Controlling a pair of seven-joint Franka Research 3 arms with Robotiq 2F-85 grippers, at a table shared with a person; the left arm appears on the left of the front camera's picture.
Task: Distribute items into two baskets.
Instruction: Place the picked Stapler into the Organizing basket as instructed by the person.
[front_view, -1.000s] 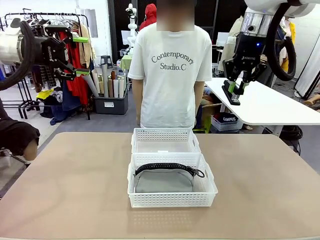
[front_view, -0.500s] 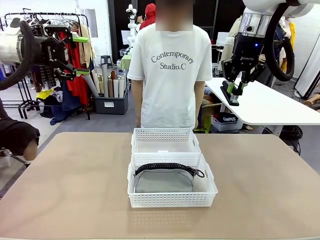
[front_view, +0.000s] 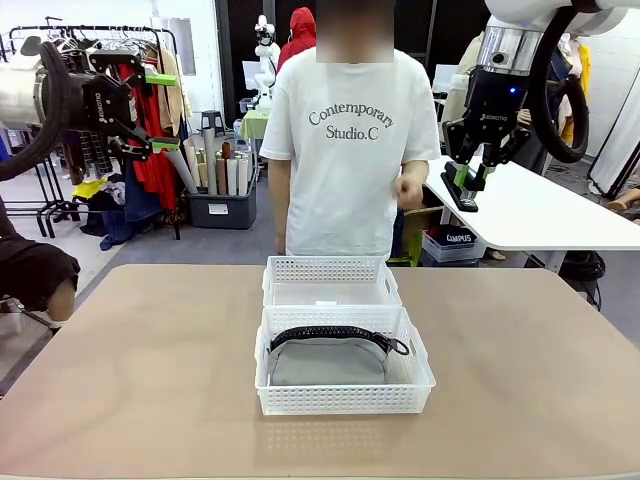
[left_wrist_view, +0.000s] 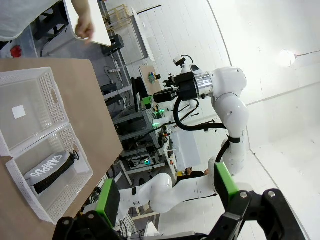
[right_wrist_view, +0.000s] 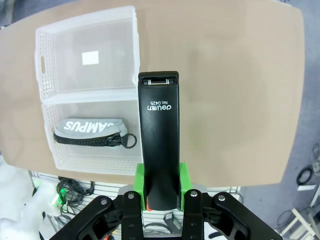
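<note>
Stapler (front_view: 461, 190), black, hangs high above the bench (front_view: 130, 370) at right, clenched in the right pincer (front_view: 466, 187). The left pincer (front_view: 160, 110) is raised at left, fingers spread, grasping nothing. Two white baskets touch at centre: the near basket (front_view: 345, 398) holds the grey pouch (front_view: 328, 360), the far basket (front_view: 332, 268) sits before a person's raised hand (front_view: 408, 190).

Left wrist view: green pads (left_wrist_view: 108, 200) stand apart, both baskets off to the left.

Right wrist view: the stapler rises between the pads, over the bench beside the baskets.

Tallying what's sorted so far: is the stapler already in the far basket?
No, the stapler is clamped in the right claw, above the table; the far basket holds nothing.
</note>
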